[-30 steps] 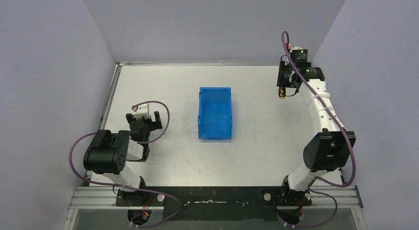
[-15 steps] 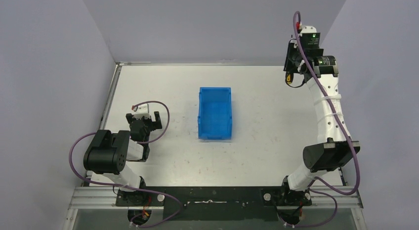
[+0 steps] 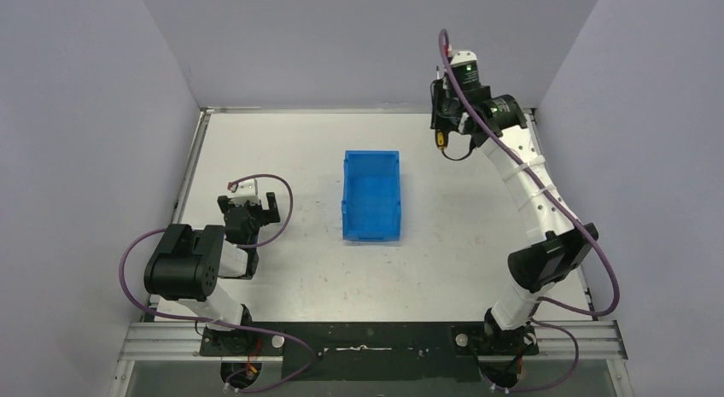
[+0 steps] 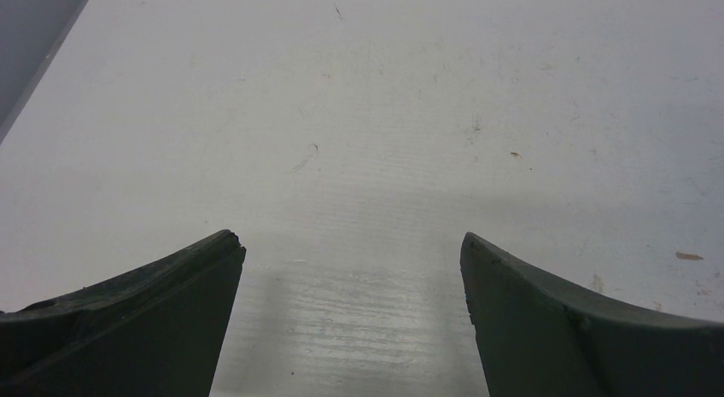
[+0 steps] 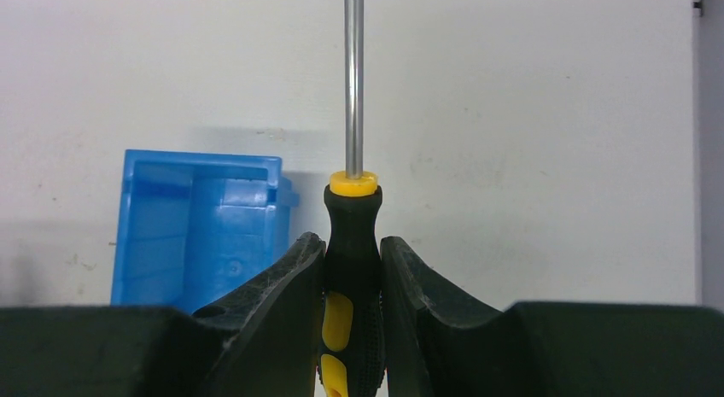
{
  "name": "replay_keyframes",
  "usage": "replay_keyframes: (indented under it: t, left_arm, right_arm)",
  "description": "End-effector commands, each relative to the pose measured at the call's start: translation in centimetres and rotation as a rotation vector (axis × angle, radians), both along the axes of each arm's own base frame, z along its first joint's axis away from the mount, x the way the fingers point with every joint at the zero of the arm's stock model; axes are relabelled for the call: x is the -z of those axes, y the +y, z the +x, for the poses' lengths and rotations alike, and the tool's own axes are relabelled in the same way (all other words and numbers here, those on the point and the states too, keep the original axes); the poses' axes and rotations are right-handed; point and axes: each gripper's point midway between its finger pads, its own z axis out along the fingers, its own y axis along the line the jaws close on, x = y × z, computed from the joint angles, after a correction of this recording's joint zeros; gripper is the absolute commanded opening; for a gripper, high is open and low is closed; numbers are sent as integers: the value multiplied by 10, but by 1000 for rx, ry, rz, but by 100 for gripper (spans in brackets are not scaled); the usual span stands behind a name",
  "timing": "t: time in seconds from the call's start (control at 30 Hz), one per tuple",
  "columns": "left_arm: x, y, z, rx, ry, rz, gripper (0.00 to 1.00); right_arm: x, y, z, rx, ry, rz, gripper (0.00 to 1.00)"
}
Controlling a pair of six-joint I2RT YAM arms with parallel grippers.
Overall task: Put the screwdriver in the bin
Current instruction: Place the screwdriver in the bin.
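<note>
Over on the left, the left gripper (image 3: 248, 207) sits low on the table (image 3: 282, 149) with its jaws apart and nothing between them, well apart from the bin (image 3: 372, 235) in the middle. At the far right, the right gripper (image 3: 441, 128) is clamped on the handle of the screwdriver (image 5: 352, 243), held in the air beyond the bin's far right corner. I'd carry it high over the blue rim and release only above the open middle, minding the back wall close behind.

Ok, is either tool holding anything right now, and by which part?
The right tool grips the screwdriver by its black and yellow handle. The left tool is open, holding nothing.
</note>
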Motion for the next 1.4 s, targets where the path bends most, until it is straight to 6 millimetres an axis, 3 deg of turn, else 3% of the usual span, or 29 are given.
replay_keyframes:
  t: [0.0, 0.37, 0.53, 0.73, 1.03, 1.37]
  left_arm:
    - [-20, -1, 10, 5, -75, 1, 97]
    - [-20, -1, 10, 5, -74, 0, 97]
    - [-20, -2, 10, 6, -75, 0, 97]
    - [-21, -2, 10, 6, -75, 2, 97]
    - [-20, -2, 10, 6, -75, 1, 97]
    - [-21, -1, 10, 5, -76, 2, 97]
  right_arm:
    - [-16, 49, 8, -14, -80, 44, 17]
    - [8, 145, 7, -97, -93, 87, 17]
    - [33, 170, 3, -121, -70, 89, 17]
    - [75, 187, -9, -153, -38, 87, 17]
    - [146, 191, -37, -173, 46, 71, 16]
    - [198, 192, -61, -186, 116, 58, 17]
